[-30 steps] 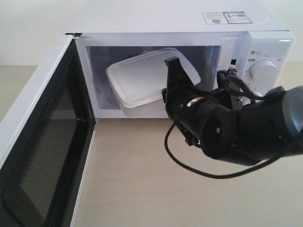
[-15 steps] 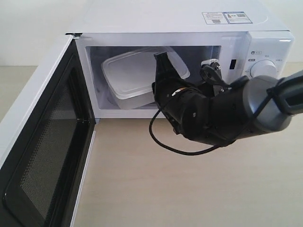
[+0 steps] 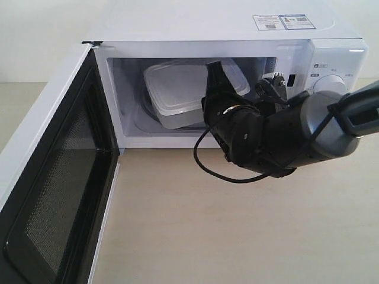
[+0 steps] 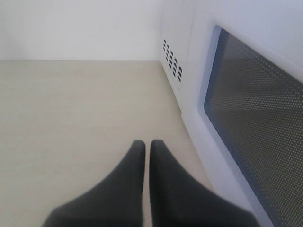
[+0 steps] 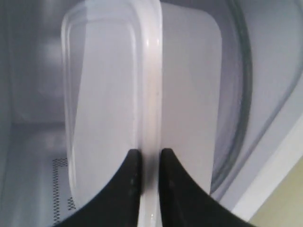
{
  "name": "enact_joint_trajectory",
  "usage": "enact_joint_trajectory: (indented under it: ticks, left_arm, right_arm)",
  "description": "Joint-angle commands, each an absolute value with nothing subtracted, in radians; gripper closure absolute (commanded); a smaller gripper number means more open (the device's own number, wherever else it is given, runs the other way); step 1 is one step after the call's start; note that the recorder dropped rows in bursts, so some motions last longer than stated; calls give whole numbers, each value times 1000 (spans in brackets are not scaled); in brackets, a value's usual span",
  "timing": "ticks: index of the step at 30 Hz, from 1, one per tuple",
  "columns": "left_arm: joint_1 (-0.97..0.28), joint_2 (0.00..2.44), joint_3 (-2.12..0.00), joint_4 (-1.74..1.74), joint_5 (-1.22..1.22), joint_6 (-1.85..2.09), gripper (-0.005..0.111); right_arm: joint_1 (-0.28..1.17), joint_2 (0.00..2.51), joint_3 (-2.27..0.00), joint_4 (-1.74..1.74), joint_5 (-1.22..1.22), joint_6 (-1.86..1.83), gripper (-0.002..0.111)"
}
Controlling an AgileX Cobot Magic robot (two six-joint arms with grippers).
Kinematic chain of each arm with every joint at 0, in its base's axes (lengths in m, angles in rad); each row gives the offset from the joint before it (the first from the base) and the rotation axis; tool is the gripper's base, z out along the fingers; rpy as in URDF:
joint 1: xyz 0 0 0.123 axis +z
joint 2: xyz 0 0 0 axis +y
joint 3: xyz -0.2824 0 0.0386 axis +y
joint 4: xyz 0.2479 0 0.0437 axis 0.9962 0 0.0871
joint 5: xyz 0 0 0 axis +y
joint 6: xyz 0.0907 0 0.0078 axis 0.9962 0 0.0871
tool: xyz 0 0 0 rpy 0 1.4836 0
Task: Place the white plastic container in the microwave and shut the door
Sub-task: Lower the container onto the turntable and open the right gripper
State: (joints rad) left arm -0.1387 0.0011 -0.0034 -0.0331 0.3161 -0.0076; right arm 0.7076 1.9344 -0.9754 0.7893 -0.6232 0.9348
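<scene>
- Jaws of the right gripper [image 5: 147,153] are pinched together on the lid rim of the white plastic container [image 5: 104,94], with one finger on each side of the thin edge. The jaws of the left gripper [image 4: 147,144] are pressed together on nothing, low over the counter [image 4: 71,109].
- Nearest in the exterior view, the door [image 3: 53,195] stands swung wide on its left hinge. The left gripper waits just beside its outer face. Open counter lies in front of the microwave [image 3: 207,23], so there should be room for the door to sweep shut once the right arm is out.
- The container is inside the cavity, held tilted above the glass turntable [image 5: 241,94]. I cannot tell whether its lower corner touches the glass.
- It looks light and probably empty, with thin, slightly flexible walls and a smooth, likely slippery surface. The rim is the stiffest part to hold, but a pinch on one edge lets the box swing or slip. It should be lowered flat before the jaws let go.
- There is some room on each side of the box and above it. The right arm fills much of the opening, so pulling straight back looks safest.
- Beyond the box, the back wall is close, so there is little room to push deeper.
</scene>
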Motion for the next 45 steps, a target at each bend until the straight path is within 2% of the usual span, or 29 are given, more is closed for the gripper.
enact_joint_trajectory:
  ticks: [1, 23, 25, 28, 31, 40, 45]
  left_arm:
    - [-134, 0, 0, -34, 315, -7, 102]
    - [-134, 0, 0, -34, 315, -7, 102]
    - [-134, 0, 0, -34, 315, -7, 102]
    - [-134, 0, 0, -34, 315, -7, 102]
    - [-134, 0, 0, -34, 315, -7, 102]
    - [-134, 0, 0, -34, 315, -7, 102]
    - [-134, 0, 0, -34, 315, -7, 102]
  right_arm:
    - [697, 1957, -981, 773, -658, 942, 109]
    - [678, 1966, -1080, 768, -615, 895, 108]
    - [678, 1966, -1080, 771, -609, 873, 104]
    - [678, 1966, -1080, 771, -621, 873, 90]
    - [678, 1966, -1080, 771, -621, 873, 82]
    - [680, 1959, -1071, 689, -558, 819, 81]
    - [684, 1928, -987, 592, -542, 766, 81]
